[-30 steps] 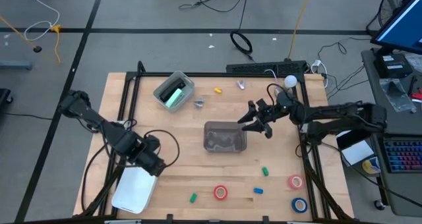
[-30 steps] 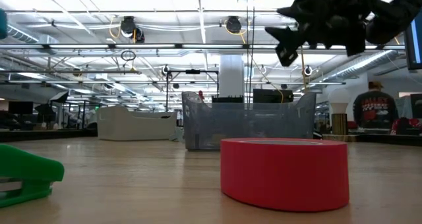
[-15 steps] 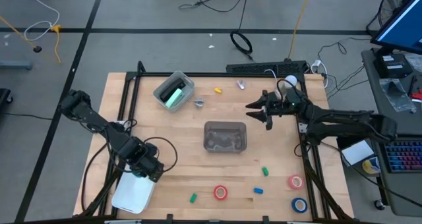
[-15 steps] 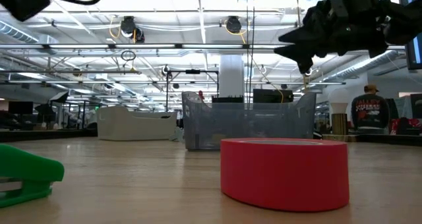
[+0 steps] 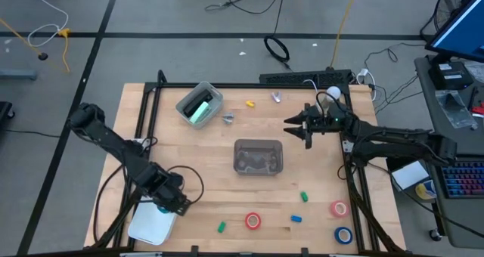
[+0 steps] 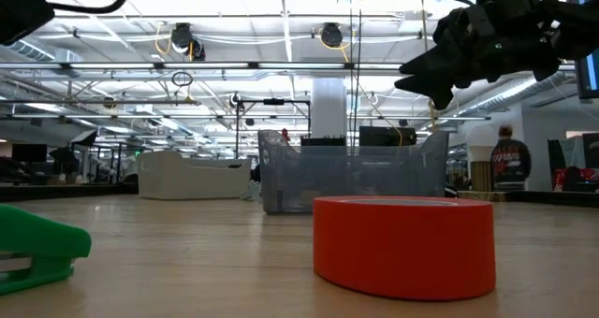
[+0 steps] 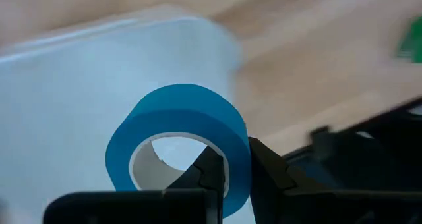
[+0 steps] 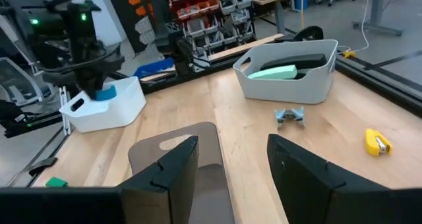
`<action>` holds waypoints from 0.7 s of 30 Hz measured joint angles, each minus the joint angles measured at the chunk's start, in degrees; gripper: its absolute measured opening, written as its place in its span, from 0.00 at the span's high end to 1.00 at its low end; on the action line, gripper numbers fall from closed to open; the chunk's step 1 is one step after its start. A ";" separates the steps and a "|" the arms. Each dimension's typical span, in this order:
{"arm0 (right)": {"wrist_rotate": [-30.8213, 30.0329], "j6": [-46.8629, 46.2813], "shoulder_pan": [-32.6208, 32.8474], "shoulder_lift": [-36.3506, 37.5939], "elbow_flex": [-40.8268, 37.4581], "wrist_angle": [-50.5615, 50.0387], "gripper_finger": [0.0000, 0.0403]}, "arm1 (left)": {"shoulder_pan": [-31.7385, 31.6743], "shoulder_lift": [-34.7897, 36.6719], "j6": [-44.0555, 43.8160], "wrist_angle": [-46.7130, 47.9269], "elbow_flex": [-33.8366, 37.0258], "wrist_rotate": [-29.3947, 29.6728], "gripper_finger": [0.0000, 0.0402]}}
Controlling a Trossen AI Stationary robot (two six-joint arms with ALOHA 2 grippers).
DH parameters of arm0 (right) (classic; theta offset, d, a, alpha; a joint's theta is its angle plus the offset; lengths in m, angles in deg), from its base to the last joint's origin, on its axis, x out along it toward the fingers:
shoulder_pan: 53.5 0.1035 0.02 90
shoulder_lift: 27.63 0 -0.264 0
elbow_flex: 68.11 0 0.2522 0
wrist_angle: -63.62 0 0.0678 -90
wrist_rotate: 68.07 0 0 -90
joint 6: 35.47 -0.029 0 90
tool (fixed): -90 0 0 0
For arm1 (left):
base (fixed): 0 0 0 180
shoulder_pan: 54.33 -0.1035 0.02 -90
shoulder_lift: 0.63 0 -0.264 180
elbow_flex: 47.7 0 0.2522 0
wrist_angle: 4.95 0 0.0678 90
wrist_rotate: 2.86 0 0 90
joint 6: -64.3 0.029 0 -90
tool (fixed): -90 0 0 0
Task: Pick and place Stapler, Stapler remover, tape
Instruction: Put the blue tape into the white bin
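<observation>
At the left front of the table (image 5: 227, 181) sits a white tub (image 5: 151, 221). The left gripper (image 5: 168, 205) hangs over the top edge of this tub. Its fingers are closed on a blue tape roll (image 7: 181, 135), with 1 finger inside the pale hole of the roll and 1 finger outside it. The wrist view shows this roll right above the white tub. Further back sits a grey tub (image 5: 200, 104), and the mint green stapler (image 5: 199, 110) lies inside it. Just beside that tub, a small silver stapler remover (image 5: 228, 119) rests on the wood. A 2nd silver remover (image 5: 277, 97) lies near the back edge, close to a small yellow thing (image 5: 250, 103). In the middle of the table stands a clear box (image 5: 258, 156). Near the front edge lie a small green thing (image 5: 221, 227), then a red tape roll (image 5: 252, 221), then a small blue thing (image 5: 296, 218) and another small green thing (image 5: 304, 197). The low view shows the red roll lying flat, with the clear box behind it. The right gripper (image 5: 296, 126) is up in the air, to the right of the clear box and further back. Its fingers are spread apart and hold nothing. At the right front corner lie a pinkish tape roll (image 5: 338, 208) and another blue tape roll (image 5: 343, 234). Far off in the room stands a person (image 6: 506, 159) in a dark top.
</observation>
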 joint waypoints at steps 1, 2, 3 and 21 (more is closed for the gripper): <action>0.12 -0.02 -0.17 0.00 0.00 0.13 0.57 | 0.37 0.00 -0.96 -1.60 0.94 0.40 0.91; 0.20 -0.06 -0.32 0.00 0.00 0.20 0.57 | 0.75 0.00 -1.83 -2.36 1.76 0.73 0.91; 0.22 -0.09 -0.47 0.00 0.00 0.20 0.57 | 1.00 0.00 -2.56 -2.31 2.30 0.74 0.91; 0.30 -0.28 -2.50 0.00 0.00 0.26 0.57 | 5.28 0.00 -8.27 -1.17 8.19 2.58 0.91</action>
